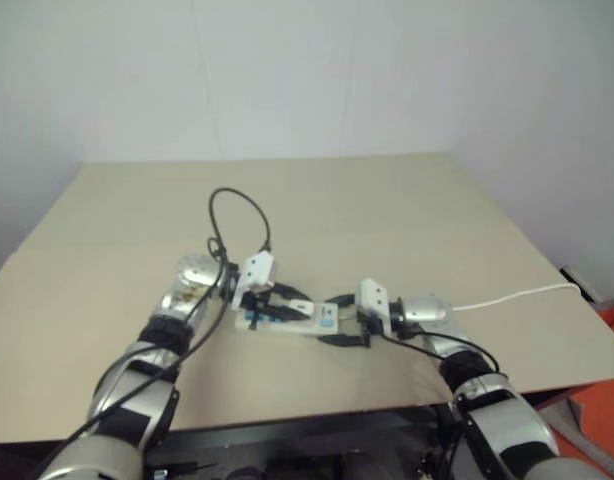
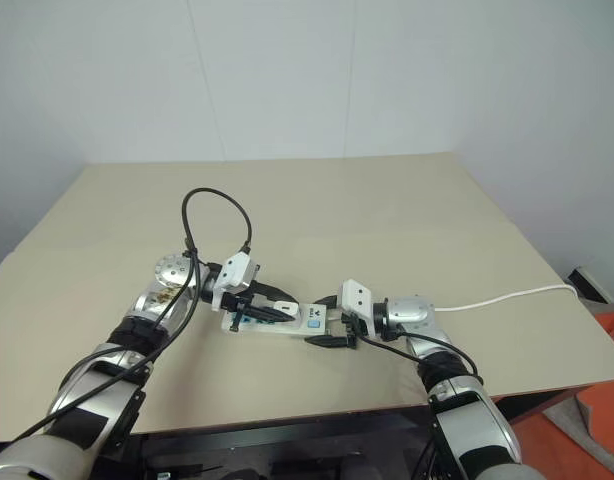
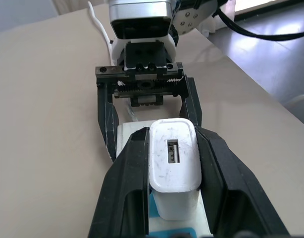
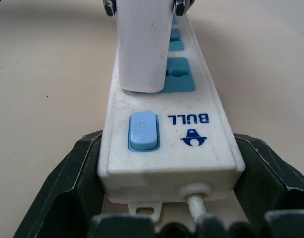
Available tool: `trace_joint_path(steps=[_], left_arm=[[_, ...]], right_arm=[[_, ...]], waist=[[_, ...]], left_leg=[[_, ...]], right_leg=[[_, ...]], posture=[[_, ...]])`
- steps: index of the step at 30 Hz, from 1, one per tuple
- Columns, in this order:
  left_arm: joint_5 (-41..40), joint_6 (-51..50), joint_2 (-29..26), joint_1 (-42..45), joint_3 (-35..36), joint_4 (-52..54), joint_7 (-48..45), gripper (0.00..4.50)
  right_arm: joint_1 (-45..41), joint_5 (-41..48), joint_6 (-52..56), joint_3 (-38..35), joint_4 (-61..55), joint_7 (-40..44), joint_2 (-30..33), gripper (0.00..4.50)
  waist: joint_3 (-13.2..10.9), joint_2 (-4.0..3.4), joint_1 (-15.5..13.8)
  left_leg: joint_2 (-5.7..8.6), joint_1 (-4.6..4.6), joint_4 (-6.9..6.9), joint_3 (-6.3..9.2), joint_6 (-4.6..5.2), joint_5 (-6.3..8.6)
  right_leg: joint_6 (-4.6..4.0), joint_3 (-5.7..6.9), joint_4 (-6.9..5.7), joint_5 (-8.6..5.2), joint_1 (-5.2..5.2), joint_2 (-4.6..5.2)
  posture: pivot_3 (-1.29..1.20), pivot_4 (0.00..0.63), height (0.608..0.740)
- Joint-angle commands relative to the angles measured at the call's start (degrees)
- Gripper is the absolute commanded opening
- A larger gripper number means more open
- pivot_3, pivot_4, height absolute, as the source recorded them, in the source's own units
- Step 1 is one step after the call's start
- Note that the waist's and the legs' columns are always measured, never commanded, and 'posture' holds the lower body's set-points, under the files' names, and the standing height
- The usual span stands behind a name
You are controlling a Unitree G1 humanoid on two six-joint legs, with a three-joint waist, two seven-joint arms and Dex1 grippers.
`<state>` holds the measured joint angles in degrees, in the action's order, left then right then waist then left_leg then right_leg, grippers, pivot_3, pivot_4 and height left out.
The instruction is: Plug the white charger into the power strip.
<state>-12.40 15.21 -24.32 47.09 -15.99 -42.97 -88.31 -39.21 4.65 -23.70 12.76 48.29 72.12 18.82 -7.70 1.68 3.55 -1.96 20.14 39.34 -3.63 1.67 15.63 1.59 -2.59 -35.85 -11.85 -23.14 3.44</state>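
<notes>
The power strip (image 2: 305, 322) lies flat near the table's front edge, a long white bar with blue sockets (image 4: 179, 74) and a blue end switch (image 4: 143, 130). My right gripper (image 2: 323, 321) is shut on its switch end, one black finger (image 4: 75, 173) along each side. The white charger (image 3: 173, 168) is clamped between the fingers of my left gripper (image 2: 275, 309). It stands over the strip, and its lower end (image 4: 141, 74) meets the strip's top at the socket nearest the switch. Its prongs are hidden.
The strip's thin white cord (image 1: 517, 295) runs off to the right across the table (image 1: 387, 210). A black cable loop (image 1: 237, 205) arches above my left wrist. The table's front edge runs beneath both arms.
</notes>
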Motion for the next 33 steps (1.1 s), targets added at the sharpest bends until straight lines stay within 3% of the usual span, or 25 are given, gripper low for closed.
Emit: trace_joint_path(steps=[1, 10, 19, 23, 33], left_arm=[[6.7, -0.7, -2.2, -2.2, -1.9, -5.8, 2.3, 1.03], [9.9, 7.0, -2.9, -2.9, -3.6, -7.1, 5.8, 1.03], [5.6, -4.5, -2.4, -2.3, -1.3, -7.0, 3.7, 1.03], [5.8, -4.9, -2.7, -2.1, -0.9, -7.6, 3.2, 1.03], [4.6, -0.9, -3.2, -2.6, 2.6, -5.3, -0.4, 4.03]], right_arm=[[1.6, -1.8, -0.3, 1.2, -0.2, 1.4, 0.9, 3.41], [1.7, -2.2, -0.2, 1.3, 0.1, 0.3, 0.7, 3.41], [1.8, -2.4, 0.0, 1.3, 0.0, 0.0, 0.5, 3.41], [2.0, -2.4, -0.1, 1.3, 0.0, 0.0, 0.6, 3.41], [1.9, -2.5, 0.2, 1.3, -0.4, 0.0, 0.6, 3.41]], waist=[[0.0, 0.00, 0.0], [0.1, -0.01, -0.4], [0.2, -0.05, -0.6], [0.2, -0.04, -0.6], [0.1, 0.10, -0.4]], left_leg=[[0.00, -0.04, -0.04, 0.01, 0.00, 0.00], [-0.01, -0.19, -0.09, 0.02, 0.00, 0.00], [-0.02, -0.34, -0.13, 0.03, 0.00, 0.00], [-0.01, -0.34, -0.21, 0.03, 0.00, 0.00], [-0.01, 0.08, -0.46, 0.10, -0.01, 0.00]], right_leg=[[0.01, 0.00, 0.01, -0.04, 0.01, 0.00], [-0.04, -0.02, 0.00, -0.07, 0.10, 0.02], [-0.20, -0.04, -0.02, -0.19, 0.15, -0.01], [-0.19, -0.05, -0.01, -0.20, 0.12, -0.02], [-0.27, 0.03, 0.12, -0.18, -0.27, 0.00]], posture=[[0.00, 0.150, 0.740], [0.00, 0.150, 0.740], [0.00, 0.150, 0.740], [0.00, 0.150, 0.740], [0.00, 0.150, 0.740]])
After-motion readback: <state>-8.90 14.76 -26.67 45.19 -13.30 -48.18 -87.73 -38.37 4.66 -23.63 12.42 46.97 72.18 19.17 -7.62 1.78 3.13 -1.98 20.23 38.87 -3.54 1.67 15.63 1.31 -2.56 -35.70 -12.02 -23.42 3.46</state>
